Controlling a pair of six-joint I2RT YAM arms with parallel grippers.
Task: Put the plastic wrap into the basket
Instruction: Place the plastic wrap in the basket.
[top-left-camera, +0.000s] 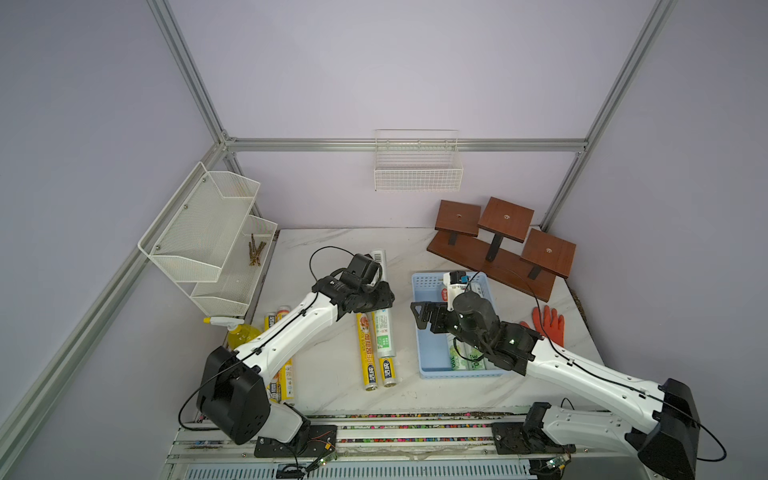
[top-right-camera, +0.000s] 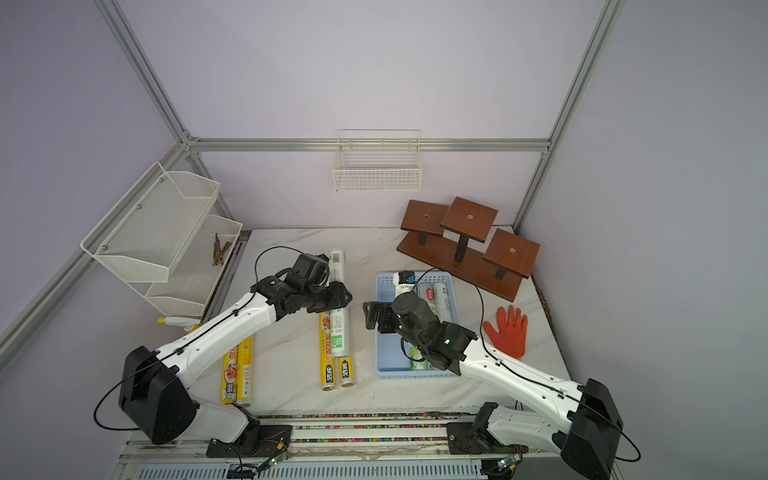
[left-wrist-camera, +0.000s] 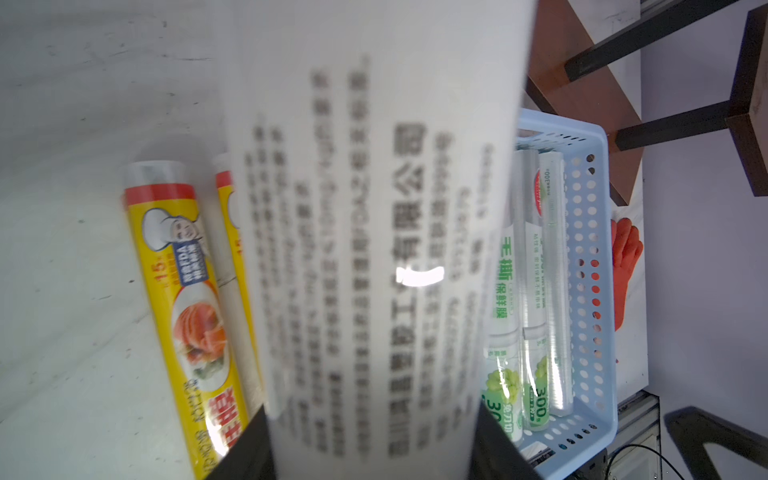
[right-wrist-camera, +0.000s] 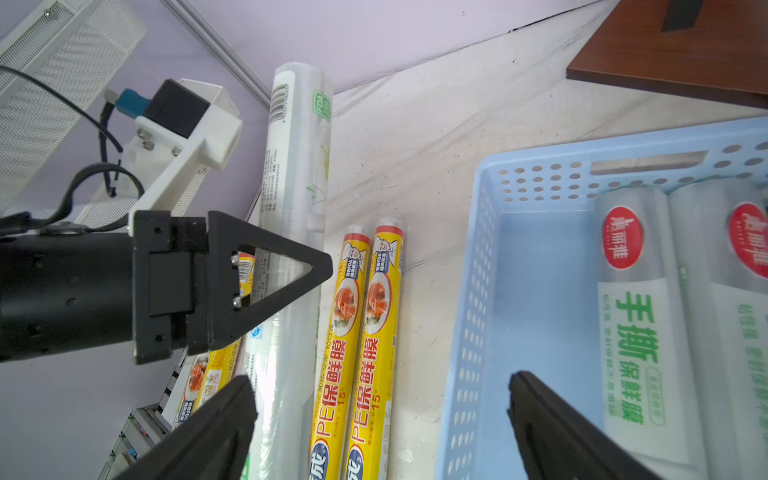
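- Jaws, both top views: L gripper (top-left-camera: 380, 303) (top-right-camera: 338, 301) pinches white roll (top-left-camera: 384, 336) (top-right-camera: 340, 338) near its middle. R gripper (top-left-camera: 419, 316) (top-right-camera: 371, 316) is spread wide and empty, over basket's (top-left-camera: 430, 353) (top-right-camera: 388, 353) L rim.
- Same views: roll's long axis runs near-to-far, parallel w/ basket's long side. Basket lies to roll's R, w/ a strip of table (top-left-camera: 403, 353) between. L arm has the roll; R arm is nearer basket. Prob. next: sideways carry R, axis unchanged. Roll overlaps one of two yellow rolls (top-left-camera: 365, 353); lifted or resting on it, can't tell here.
- L wrist: roll (left-wrist-camera: 374, 249) fills gap betw. both jaw tips, blurred. Basket (left-wrist-camera: 598, 137) w/ stored rolls (left-wrist-camera: 536, 291) shows past it; its free floor is hidden.
- R wrist: R gripper (right-wrist-camera: 380, 376) tips are well apart, nothing held. Shows what L wrist hides: bare basket (right-wrist-camera: 540, 291) floor on the side facing the roll. Also one L finger (right-wrist-camera: 212, 282) against white roll (right-wrist-camera: 299, 166), w/ yellow rolls (right-wrist-camera: 357, 332) beside.
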